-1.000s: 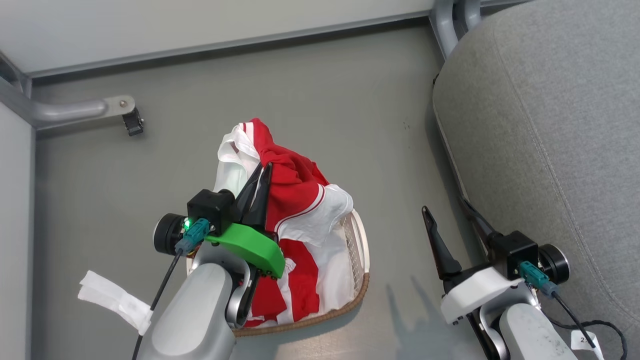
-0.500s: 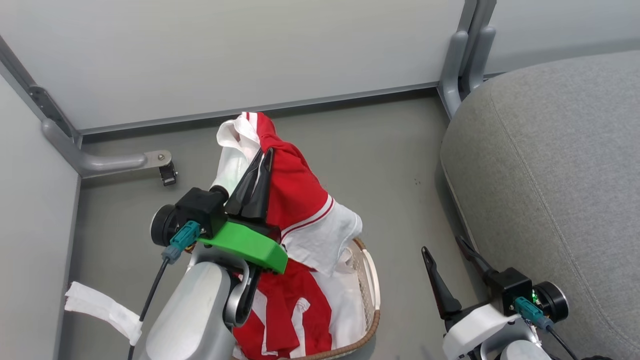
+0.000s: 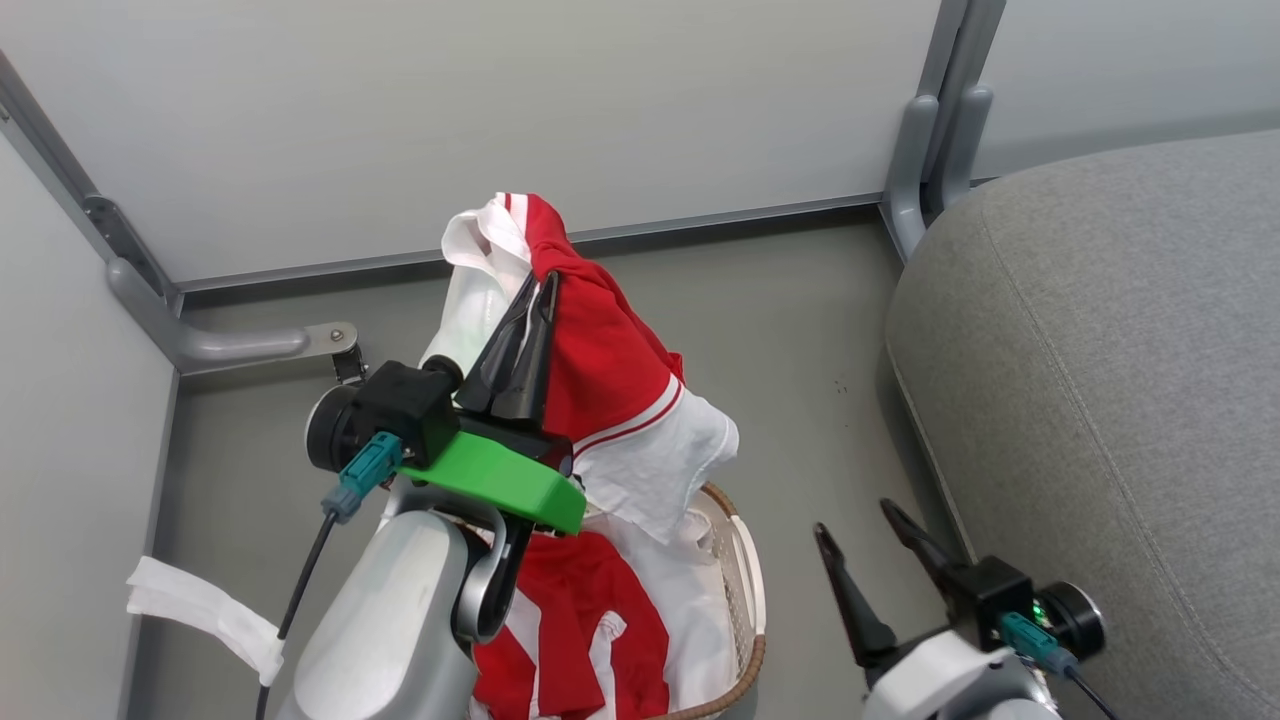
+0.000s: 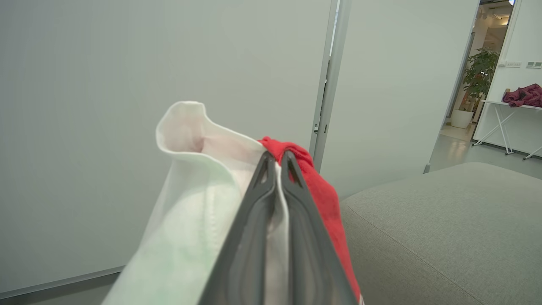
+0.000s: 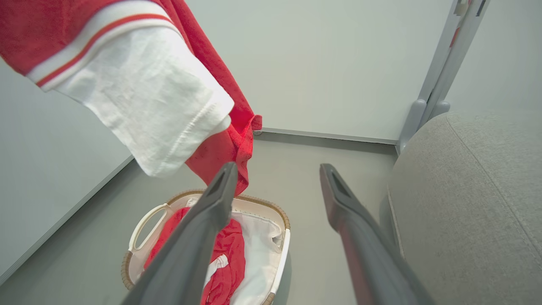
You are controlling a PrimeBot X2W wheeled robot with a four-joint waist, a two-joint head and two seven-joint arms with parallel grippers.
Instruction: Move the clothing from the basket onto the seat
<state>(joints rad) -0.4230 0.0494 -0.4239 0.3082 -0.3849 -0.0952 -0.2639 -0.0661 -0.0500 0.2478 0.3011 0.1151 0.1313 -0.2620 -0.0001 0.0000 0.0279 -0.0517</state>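
My left gripper (image 3: 545, 282) is shut on a red garment (image 3: 600, 360) with white stripes and a white sleeve, held up well above the basket (image 3: 745, 590). In the left wrist view the fingertips (image 4: 277, 159) pinch red and white fabric (image 4: 203, 199). The hanging garment (image 5: 127, 72) fills the upper left of the right wrist view. More red clothing (image 5: 220, 258) lies in the white basket (image 5: 144, 222) on the floor. My right gripper (image 3: 855, 520) stands open and empty between the basket and the grey seat (image 3: 1100, 380).
Pale partition walls with grey metal posts (image 3: 925, 150) close off the back and left. A castor foot (image 3: 345, 360) stands at the left wall. A white cloth strip (image 3: 200, 615) hangs beside my left arm. Bare grey floor (image 3: 800, 330) separates basket and seat.
My left gripper has lifted the red garment higher out of the basket. The head camera has tilted up, so the whole scene has shifted down. The right gripper stays open.
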